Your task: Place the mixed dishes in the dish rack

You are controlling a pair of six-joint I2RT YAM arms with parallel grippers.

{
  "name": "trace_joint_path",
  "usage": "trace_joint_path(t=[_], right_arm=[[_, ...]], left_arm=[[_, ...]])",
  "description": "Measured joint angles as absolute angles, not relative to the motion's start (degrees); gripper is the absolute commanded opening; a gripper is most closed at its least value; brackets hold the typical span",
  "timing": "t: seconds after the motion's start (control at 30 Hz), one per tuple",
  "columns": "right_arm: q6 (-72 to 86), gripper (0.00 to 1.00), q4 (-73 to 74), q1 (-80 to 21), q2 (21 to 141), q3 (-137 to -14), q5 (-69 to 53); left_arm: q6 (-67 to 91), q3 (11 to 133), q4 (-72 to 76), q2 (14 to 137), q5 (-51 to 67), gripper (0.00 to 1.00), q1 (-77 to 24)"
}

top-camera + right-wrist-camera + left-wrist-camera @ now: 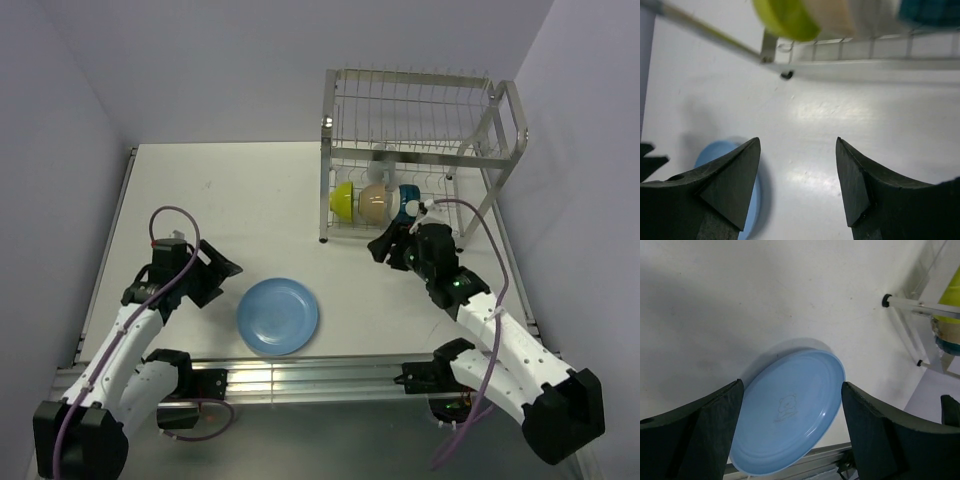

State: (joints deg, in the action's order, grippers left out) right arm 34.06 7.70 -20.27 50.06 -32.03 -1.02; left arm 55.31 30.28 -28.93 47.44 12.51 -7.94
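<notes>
Lying flat, lower centre of top view: blue plate (278, 315), outside dish rack (410, 100) at upper right. Left gripper (222, 272) and right gripper (385, 245) both spread wide, empty. Risk: thin rim only just above table (200, 190); fingers may skid, shoving plate off near edge.

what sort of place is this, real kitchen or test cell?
Looks like a robot test cell, not a kitchen: white table boxed in by blank walls, left arm and right arm on a metal rail, dish rack and blue plate as props.
</notes>
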Motion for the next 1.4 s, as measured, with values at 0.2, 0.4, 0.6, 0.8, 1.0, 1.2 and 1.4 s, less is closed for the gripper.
trace_joint_path(t=[0.2,0.4,0.6,0.8,1.0,1.2,1.4], right_arm=[[35.99,0.68,12.34,-32.75,46.72,-32.03,-0.62],[37.52,0.68,13.96,-38.59,41.1,-32.03,0.03],[37.87,0.68,15.55,-39.79,37.8,-32.01,0.67],[37.8,0.68,17.28,-40.01,34.57,-31.92,0.93],[37.28,0.68,19.44,-40.05,32.84,-31.92,1.85],[36.56,0.68,20.99,-40.14,32.75,-31.92,2.24],[36.34,0.68,21.65,-40.16,33.41,-31.92,1.83]], left_arm=[[57.82,29.3,-28.77,52.03,8.34,0.85,-12.51],[61.56,26.3,-28.73,54.52,2.96,0.84,-18.83],[65.91,24.47,-27.31,56.9,-0.78,0.76,-25.08],[68.6,24.21,-24.93,58.7,-2.87,0.59,-28.29],[69.89,22.87,-19.92,61.28,-2.5,0.33,-30.28],[70.61,20.69,-12.64,62.98,-0.08,0.05,-30.94],[70.28,19.84,-11.42,61.36,0.54,0.0,-31.2]])
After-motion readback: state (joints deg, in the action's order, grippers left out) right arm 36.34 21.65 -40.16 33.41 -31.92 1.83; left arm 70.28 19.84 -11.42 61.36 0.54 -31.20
